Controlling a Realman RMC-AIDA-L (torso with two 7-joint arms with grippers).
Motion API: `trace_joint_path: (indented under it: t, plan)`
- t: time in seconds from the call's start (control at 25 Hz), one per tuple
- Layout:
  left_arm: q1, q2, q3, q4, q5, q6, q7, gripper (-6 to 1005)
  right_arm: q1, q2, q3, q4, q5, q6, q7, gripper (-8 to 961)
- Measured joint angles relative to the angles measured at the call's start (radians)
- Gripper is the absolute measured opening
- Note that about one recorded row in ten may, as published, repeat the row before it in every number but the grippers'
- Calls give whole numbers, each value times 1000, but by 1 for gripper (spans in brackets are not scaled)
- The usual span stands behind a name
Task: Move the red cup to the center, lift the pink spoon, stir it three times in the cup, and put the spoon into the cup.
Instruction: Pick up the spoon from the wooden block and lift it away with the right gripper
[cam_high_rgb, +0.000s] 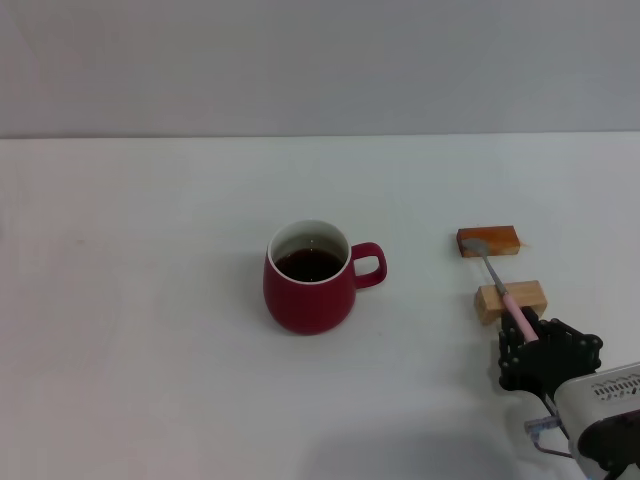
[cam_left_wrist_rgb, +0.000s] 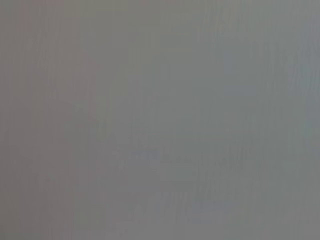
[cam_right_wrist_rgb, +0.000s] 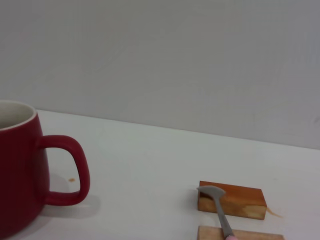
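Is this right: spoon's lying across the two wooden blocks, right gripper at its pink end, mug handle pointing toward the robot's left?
One thing is wrong: the red cup's handle points toward the robot's right, at the wooden blocks, as the head view shows. The rest holds: the pink spoon lies across both blocks with the right gripper at its pink end.

One red cup (cam_high_rgb: 309, 290) stands on the white table (cam_high_rgb: 140, 330), well off to the left of the claw (cam_high_rgb: 535, 340). One pink spoon (cam_high_rgb: 497, 280) reaches from the claw's tips across two wooden blocks (cam_high_rgb: 511, 299), the pale one just beyond the claw and the darker one (cam_high_rgb: 489, 240) farther out. Only one claw is in view.
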Motion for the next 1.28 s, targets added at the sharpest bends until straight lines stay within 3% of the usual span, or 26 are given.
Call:
trace_joint_path:
  t: [0.28,0.48,0.56,0.72,1.28]
  plan:
    - [2,0,0,0,0,0,0,575,-1,0,2,0,0,0,0,181]
    - [2,0,0,0,0,0,0,575,-2,1,7,0,0,0,-24,173]
    - [2,0,0,0,0,0,0,575,-15,14,23,2,9,0,-73,169]
    - [2,0,0,0,0,0,0,576,-25,20,37,6,11,0,-96,162]
    - [-1,0,1,0,0,-5,0,575,-26,21,39,11,13,-2,-102,143]
